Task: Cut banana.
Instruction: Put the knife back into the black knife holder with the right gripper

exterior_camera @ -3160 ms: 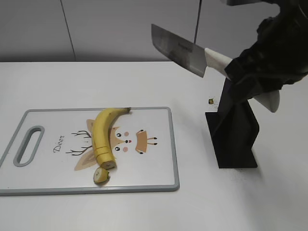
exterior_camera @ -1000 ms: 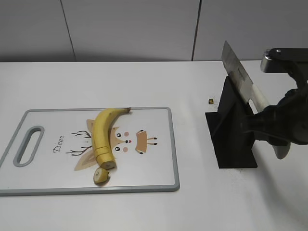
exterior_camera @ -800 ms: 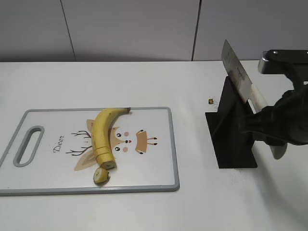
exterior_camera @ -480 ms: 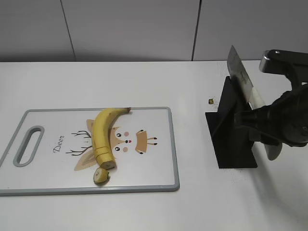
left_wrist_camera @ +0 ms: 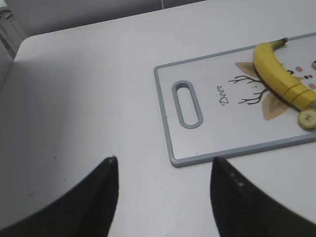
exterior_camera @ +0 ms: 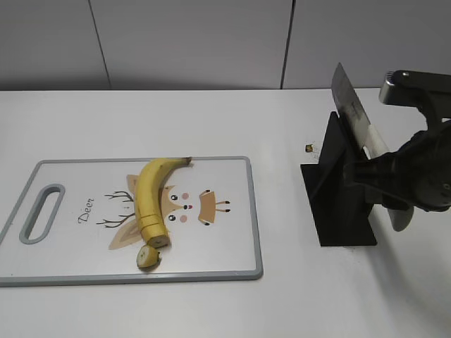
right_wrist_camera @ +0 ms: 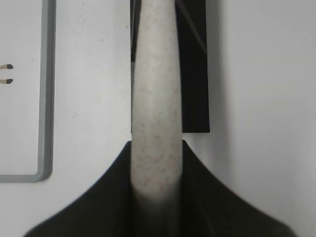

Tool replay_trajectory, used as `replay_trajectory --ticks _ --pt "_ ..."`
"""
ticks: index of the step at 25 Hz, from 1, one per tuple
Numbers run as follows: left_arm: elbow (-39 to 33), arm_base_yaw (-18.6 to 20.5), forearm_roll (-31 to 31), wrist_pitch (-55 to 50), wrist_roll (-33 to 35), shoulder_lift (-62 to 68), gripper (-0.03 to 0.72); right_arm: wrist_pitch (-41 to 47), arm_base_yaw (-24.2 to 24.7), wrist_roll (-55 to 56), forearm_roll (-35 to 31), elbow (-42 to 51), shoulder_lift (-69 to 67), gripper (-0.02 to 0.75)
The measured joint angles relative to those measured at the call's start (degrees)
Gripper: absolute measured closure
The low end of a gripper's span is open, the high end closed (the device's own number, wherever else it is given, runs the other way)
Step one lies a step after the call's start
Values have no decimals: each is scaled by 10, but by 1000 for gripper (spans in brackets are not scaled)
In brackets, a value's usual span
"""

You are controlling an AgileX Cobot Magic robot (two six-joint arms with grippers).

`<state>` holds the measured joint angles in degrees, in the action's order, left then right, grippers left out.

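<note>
The yellow banana (exterior_camera: 148,193) lies on the cutting board (exterior_camera: 225,239), stem tip at the far end, near end cut flat, with a cut-off slice (exterior_camera: 147,256) beside it. It also shows in the left wrist view (left_wrist_camera: 279,79), slice (left_wrist_camera: 307,118) at its end. My right gripper (right_wrist_camera: 156,148) is shut on the pale handle of a knife (right_wrist_camera: 155,98). In the exterior view the knife's blade (exterior_camera: 347,102) sits in the black knife stand (exterior_camera: 342,197). My left gripper (left_wrist_camera: 163,168) is open and empty over bare table, left of the board.
The board (left_wrist_camera: 222,138) has a grey rim, a handle slot (left_wrist_camera: 187,103) and a deer print. The black stand (right_wrist_camera: 193,64) is right of the board. A small dark-yellow speck (exterior_camera: 309,148) lies on the white table behind the stand.
My right gripper carried the knife down from above the table to the stand and lowered the blade into it. The banana and slice have not moved.
</note>
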<state>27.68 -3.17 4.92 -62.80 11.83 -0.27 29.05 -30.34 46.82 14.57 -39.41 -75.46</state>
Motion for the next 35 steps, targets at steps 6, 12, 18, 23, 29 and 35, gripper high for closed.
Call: replay_trajectory --ticks 6,12,18,23,29,35 --pt "0 0 0 0 0 0 117 -3 0 -4 2 0 0 573" --pt "0 0 0 0 0 0 119 -9 0 -6 2 0 0 426" --pt "0 0 0 0 0 0 119 -7 0 -39 -23 -4 1 259" --pt "0 0 0 0 0 0 119 53 0 -133 -63 -43 22 150" --pt "0 0 0 0 0 0 119 141 0 -245 -97 -92 100 135" --pt "0 0 0 0 0 0 119 198 0 -431 -183 -93 222 139"
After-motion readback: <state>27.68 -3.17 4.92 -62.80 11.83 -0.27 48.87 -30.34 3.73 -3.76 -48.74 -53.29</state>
